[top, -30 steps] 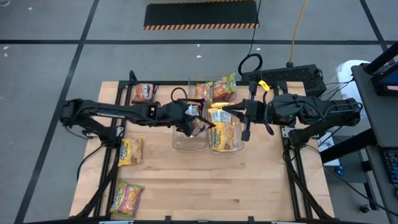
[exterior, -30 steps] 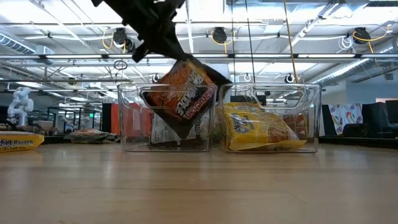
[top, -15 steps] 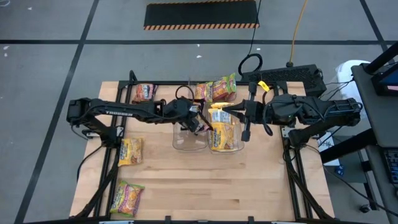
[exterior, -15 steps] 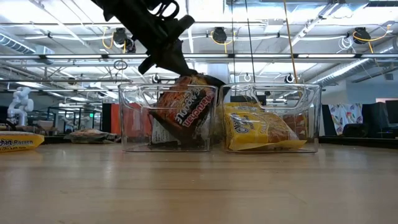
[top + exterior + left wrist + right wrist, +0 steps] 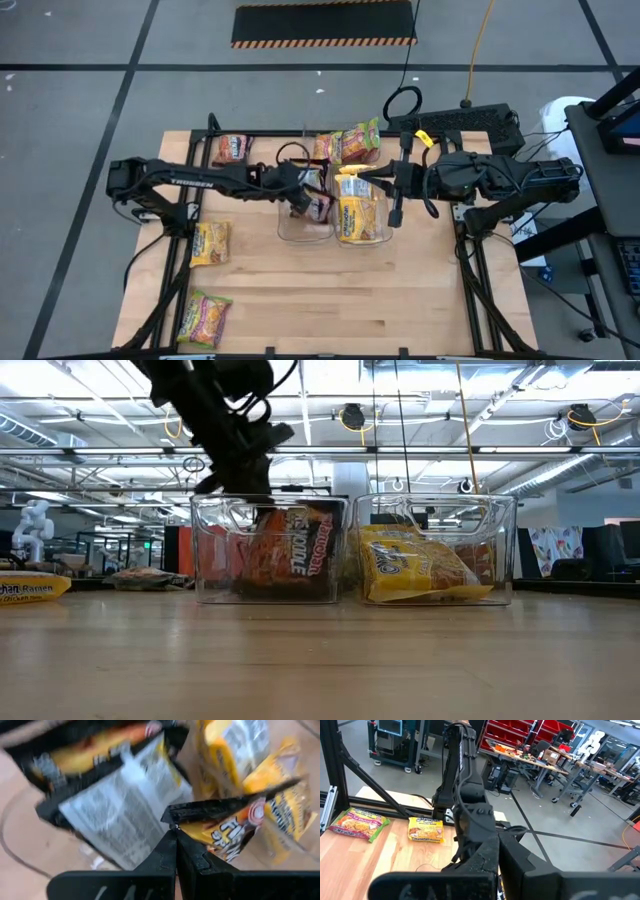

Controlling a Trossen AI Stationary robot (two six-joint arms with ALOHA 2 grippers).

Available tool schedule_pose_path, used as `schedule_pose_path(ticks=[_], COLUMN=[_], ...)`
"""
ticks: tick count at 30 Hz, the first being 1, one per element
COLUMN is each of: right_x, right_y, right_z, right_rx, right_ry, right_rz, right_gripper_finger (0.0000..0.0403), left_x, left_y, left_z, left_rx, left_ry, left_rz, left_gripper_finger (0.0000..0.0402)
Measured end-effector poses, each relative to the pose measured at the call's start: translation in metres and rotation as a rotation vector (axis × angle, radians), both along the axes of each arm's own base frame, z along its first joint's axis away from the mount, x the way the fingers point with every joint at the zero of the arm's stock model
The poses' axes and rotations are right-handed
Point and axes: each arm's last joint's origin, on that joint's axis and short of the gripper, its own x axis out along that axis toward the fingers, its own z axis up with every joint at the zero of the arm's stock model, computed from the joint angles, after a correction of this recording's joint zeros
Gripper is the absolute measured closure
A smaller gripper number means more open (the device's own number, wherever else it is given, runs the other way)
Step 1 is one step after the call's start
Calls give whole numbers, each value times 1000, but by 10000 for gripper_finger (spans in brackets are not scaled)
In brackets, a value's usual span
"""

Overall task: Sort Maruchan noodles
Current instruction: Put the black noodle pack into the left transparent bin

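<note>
Two clear plastic bins stand side by side near the far edge of the wooden table (image 5: 400,290): the left bin (image 5: 268,550) holds a dark brown/orange ramen packet (image 5: 295,550), the right bin (image 5: 435,550) yellow packets (image 5: 410,572). The left gripper (image 5: 300,190), fingers closed on the dark brown/orange packet, sits over the left bin, hiding part of its contents. The right gripper (image 5: 385,182), fingers closed and empty, hovers beside the right bin.

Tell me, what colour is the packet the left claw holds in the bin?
Dark brown and orange packet, seen best in the low view.
</note>
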Motion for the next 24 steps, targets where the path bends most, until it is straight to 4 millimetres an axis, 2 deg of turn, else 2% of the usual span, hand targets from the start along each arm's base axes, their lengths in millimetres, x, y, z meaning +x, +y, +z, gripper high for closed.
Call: schedule_pose_path(ticks=[4,7,11,24], right_x=[0,0,0,0], right_y=[0,0,0,0], right_z=[0,0,0,-1], right_rx=[0,0,0,-2], right_ry=[0,0,0,13], right_rz=[0,0,0,0], right_gripper_finger=[403,403,403,403], left_x=[-7,-10,-11,-18], left_y=[-1,-1,1,11], left_z=[-19,-24,-24,-4], left_rx=[-40,-33,6,104], left_ry=[1,-19,-21,-101], left_rz=[43,60,95,179], left_gripper_finger=[402,402,402,402])
